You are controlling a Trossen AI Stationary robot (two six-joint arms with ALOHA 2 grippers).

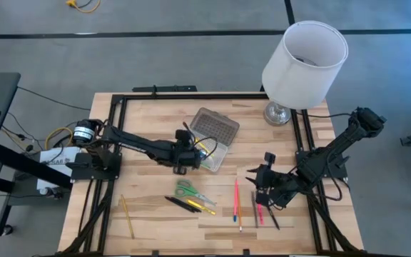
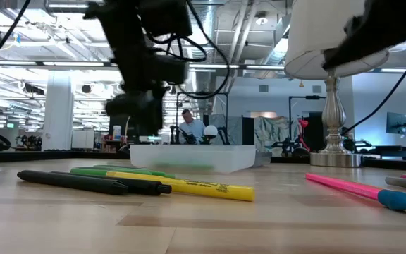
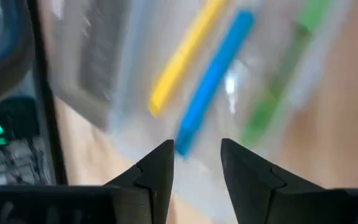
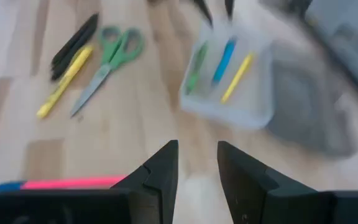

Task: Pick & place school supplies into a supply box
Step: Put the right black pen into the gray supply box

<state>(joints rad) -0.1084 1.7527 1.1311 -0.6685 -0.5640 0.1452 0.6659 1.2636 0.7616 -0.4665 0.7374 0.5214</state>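
Over the table, high view: the supply box (image 1: 214, 139) lies open just above table centre, its grey lid at its 12 o'clock side.
Left gripper: left gripper (image 1: 189, 161) hangs at the box's 8 o'clock edge, the arm reaching in from 9 o'clock.
Right gripper: right gripper (image 1: 261, 176) hovers at the table's 4 o'clock, above a pink pen (image 1: 235, 199).
Loose supplies: green scissors (image 1: 190, 191), two black pens (image 1: 180, 204) and a yellow marker (image 1: 204, 208) lie at 6 o'clock of the box; a pencil (image 1: 127, 215) lies apart toward 8 o'clock.
Lamp: a white lampshade (image 1: 305, 54) stands at the table's 1 o'clock corner.

Low view: the clear box (image 2: 192, 156) sits on the wood, with the two black pens (image 2: 69, 180) and yellow marker (image 2: 182, 185) lying in front of it.

Left wrist view: its fingers (image 3: 160, 168) are spread, empty, directly over the box, where a yellow pen (image 3: 185, 53), a blue pen (image 3: 213, 78) and a green pen (image 3: 278, 78) lie side by side.

Right wrist view: its fingers (image 4: 163, 171) stand parted, grasping nothing; the box (image 4: 229, 81) holds the same three pens, the scissors (image 4: 107, 59) beside it.
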